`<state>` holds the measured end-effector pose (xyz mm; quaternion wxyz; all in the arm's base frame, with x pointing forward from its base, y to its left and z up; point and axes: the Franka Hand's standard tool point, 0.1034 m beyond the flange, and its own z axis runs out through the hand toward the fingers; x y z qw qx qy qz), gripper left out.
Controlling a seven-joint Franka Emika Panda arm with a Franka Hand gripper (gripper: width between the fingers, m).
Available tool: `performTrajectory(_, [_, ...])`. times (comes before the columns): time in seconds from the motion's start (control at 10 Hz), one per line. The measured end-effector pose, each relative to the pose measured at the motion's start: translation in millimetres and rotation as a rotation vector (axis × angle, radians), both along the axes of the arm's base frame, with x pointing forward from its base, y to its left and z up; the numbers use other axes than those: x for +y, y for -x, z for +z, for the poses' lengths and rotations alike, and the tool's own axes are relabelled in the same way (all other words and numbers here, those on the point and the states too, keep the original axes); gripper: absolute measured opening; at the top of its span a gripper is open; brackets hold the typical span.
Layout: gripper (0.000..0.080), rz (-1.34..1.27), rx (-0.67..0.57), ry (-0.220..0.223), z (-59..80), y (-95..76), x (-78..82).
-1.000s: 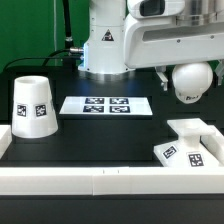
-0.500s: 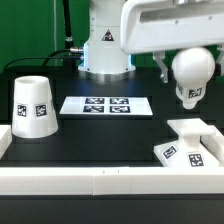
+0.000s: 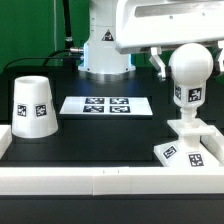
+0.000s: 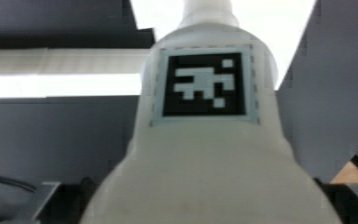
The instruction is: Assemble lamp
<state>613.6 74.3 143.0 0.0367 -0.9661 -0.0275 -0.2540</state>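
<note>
— Three white parts are counted. Where is the bulb [image 3: 190,72] found?

— It is clamped upright in the gripper [image 3: 188,60], stem pointing down onto the base [image 3: 190,143]. Whether stem and base touch cannot be told.

— And the shade [image 3: 33,105]?

— It is seen standing well apart at the exterior view's left, past the marker board [image 3: 105,104].

Bulb [image 3: 190,70] in the claw [image 3: 189,60]: white, black-and-white square code on neck. Base [image 3: 186,148] under claw: white, same codes. Shade [image 3: 33,105] far from claw: white, two codes. Marker board [image 3: 106,105]: white, four black codes. Bench [image 3: 110,135]: black.
</note>
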Motion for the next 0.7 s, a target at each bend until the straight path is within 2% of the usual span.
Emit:
performTrajectory(0.2, [0.0574, 0.057, -0.033, 0.026, 1.3, -1.8, 10.6])
performTrajectory(0.5, [0.0574, 0.057, -0.027, 0.026, -0.9, -0.9, 10.3])
performTrajectory(0.7, [0.0574, 0.127, -0.046, 0.062, -5.2, 1.5, 20.7])
